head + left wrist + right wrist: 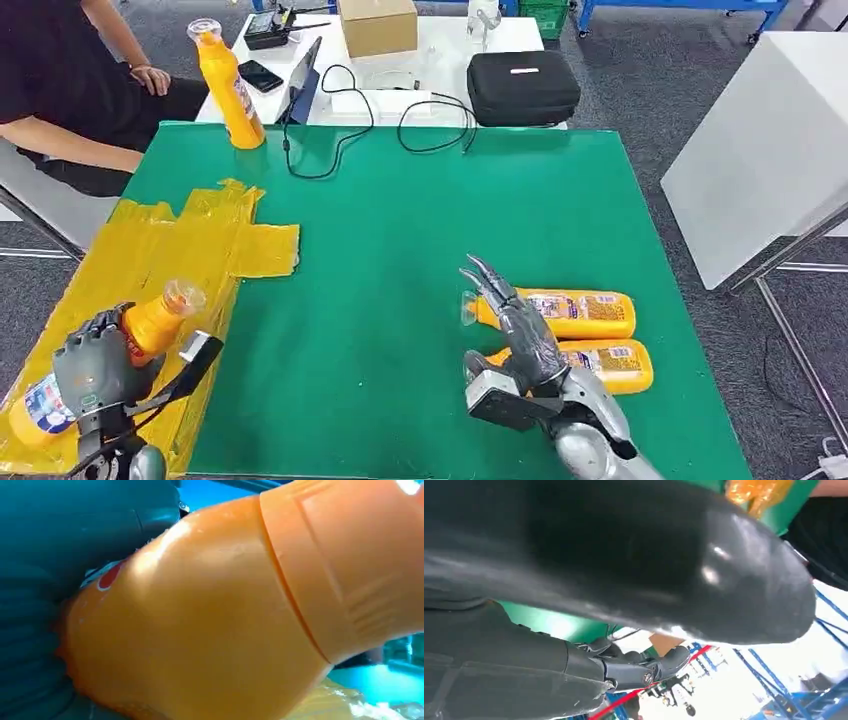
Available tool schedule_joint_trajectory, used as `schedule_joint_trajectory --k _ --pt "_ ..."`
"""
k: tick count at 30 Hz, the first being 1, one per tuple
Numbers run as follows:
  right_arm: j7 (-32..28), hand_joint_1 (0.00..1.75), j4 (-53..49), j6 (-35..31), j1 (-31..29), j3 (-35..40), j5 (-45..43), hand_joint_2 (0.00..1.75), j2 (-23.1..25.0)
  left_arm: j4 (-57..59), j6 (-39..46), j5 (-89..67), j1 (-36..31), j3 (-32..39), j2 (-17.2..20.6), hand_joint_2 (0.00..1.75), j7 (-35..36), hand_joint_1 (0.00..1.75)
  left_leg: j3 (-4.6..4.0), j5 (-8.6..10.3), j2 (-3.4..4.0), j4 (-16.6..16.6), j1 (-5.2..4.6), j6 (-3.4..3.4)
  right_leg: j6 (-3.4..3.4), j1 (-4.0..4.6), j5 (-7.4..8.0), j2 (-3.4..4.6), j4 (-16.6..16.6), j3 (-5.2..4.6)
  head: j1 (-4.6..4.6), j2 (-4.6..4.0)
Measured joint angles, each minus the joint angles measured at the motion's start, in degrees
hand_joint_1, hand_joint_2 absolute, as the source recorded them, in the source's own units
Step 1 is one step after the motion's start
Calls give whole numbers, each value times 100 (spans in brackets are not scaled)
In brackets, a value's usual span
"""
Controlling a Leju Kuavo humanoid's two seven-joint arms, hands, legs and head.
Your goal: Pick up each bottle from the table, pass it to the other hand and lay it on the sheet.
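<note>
My left hand [95,370] grips an orange bottle [150,325] over the yellow sheet [190,240] at the table's near left; its clear cap points up and away. Up close, that bottle [200,630] sits against the grey palm [60,540]. My right hand [520,335] is raised over the green table with fingers stretched and apart, holding nothing, just left of two orange bottles lying side by side: the far one [575,313] and the near one [610,365]. A further orange bottle [228,85] stands upright at the far left edge. The right thumb [649,550] looms large.
A person [70,90] sits at the far left beside the table. Behind the green table [400,230] a white table carries a black case [522,86], a cardboard box [377,24], a phone and cables. A white cabinet [770,140] stands to the right.
</note>
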Motion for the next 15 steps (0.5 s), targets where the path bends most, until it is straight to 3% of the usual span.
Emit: schedule_joint_trajectory --k 5,15 --pt "2 0 -140 0 104 -48 9 0 -159 345 2 -7 4 -1066 500 175 261 175 1 1 8 -1 4 -1 0 5 2 4 3 2 2 0" --pt "2 0 -225 0 165 -94 9 0 -264 566 4 -4 5 -1548 830 175 290 175 0 1 4 0 1 -1 1 3 2 3 2 3 4 0"
